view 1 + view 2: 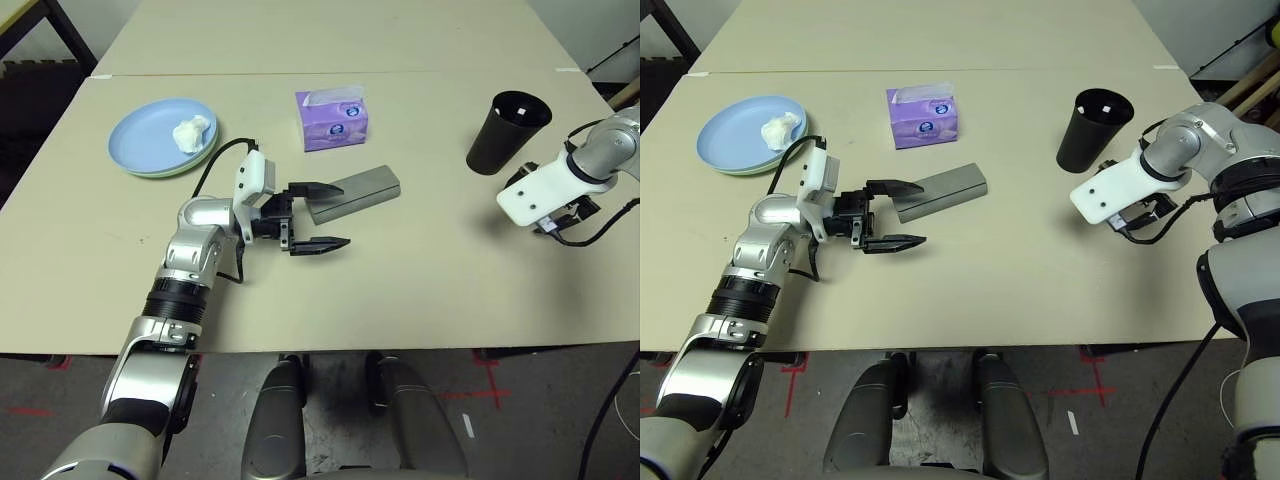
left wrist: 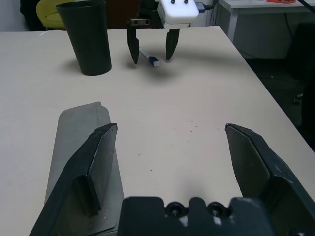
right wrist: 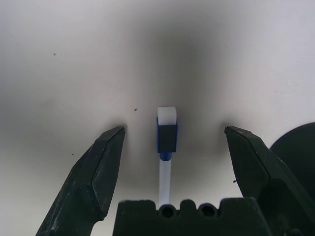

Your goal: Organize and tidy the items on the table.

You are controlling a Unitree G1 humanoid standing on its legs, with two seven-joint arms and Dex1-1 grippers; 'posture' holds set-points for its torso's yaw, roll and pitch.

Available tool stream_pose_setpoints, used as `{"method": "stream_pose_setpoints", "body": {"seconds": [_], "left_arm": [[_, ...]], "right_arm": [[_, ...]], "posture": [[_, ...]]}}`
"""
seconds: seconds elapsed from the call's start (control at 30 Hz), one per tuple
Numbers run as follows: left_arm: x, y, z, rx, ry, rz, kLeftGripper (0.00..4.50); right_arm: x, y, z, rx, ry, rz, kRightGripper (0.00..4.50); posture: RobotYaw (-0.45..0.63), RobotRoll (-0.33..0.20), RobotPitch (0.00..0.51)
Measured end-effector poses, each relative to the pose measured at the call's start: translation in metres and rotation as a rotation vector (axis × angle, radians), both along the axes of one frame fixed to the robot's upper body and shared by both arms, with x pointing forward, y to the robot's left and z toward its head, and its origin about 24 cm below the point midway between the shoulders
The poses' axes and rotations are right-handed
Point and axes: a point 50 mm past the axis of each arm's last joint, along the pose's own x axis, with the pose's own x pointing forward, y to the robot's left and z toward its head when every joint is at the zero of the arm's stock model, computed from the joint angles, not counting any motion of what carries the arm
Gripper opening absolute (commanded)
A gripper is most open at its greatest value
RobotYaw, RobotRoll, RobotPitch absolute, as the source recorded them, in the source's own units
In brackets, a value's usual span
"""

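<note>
Pale beige table [image 1: 420, 290] stretches wide, with bare room along its near edge and through the middle. On the far left a light blue plate [image 1: 150, 135] sits stacked on a pale green plate [image 1: 185, 170], a crumpled white tissue [image 1: 192, 132] resting on top; the plates look stiff and smooth, best taken at the rim, while the tissue is soft and nearly weightless. Next, the left gripper [image 1: 320, 215] lies level with jaws spread wide and nothing held, one finger [image 2: 93, 167] over the near end of the grey oblong glasses case [image 1: 355, 192]. The case looks rigid and light, likely easiest pinched across its narrow width. Behind stands the purple tissue box [image 1: 333, 120], light and crushable. Further right is the black tapered cup [image 1: 507, 132], upright and probably tippable. Beside it, the right gripper [image 2: 151, 51] points down, jaws released, straddling a small blue-and-white pen-like object [image 3: 166, 142] without touching it.
</note>
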Motion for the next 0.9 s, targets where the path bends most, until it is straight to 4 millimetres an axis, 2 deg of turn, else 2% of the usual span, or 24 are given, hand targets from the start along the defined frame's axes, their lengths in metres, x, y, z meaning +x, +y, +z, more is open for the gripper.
{"method": "stream_pose_setpoints", "body": {"seconds": [0.43,0.57,0.8,0.83,0.9], "left_arm": [[-0.0002,0.0019,-0.0016,-0.003,0.021,0.005,4.5],[-0.0002,0.0018,-0.0017,-0.004,0.023,0.005,4.5],[-0.0002,0.0025,-0.0018,-0.002,0.027,0.007,4.5],[-0.0002,0.0026,-0.0017,-0.001,0.026,0.007,4.5],[-0.0002,0.0026,-0.0017,-0.001,0.026,0.007,4.5]], "right_arm": [[-0.0032,-0.0054,0.0011,-0.012,0.009,0.001,4.38],[-0.0038,-0.0066,0.0006,-0.016,0.013,-0.002,3.42],[-0.0039,-0.0062,-0.0003,-0.019,0.019,0.001,0.63],[-0.0038,-0.0059,-0.0004,-0.02,0.022,0.002,0.4],[-0.004,-0.0059,-0.0004,-0.022,0.025,0.001,0.4]], "posture": [[0.12,0.0,0.279],[0.13,0.0,0.277],[0.13,0.0,0.268],[0.13,0.0,0.266],[0.13,0.0,0.261]]}}
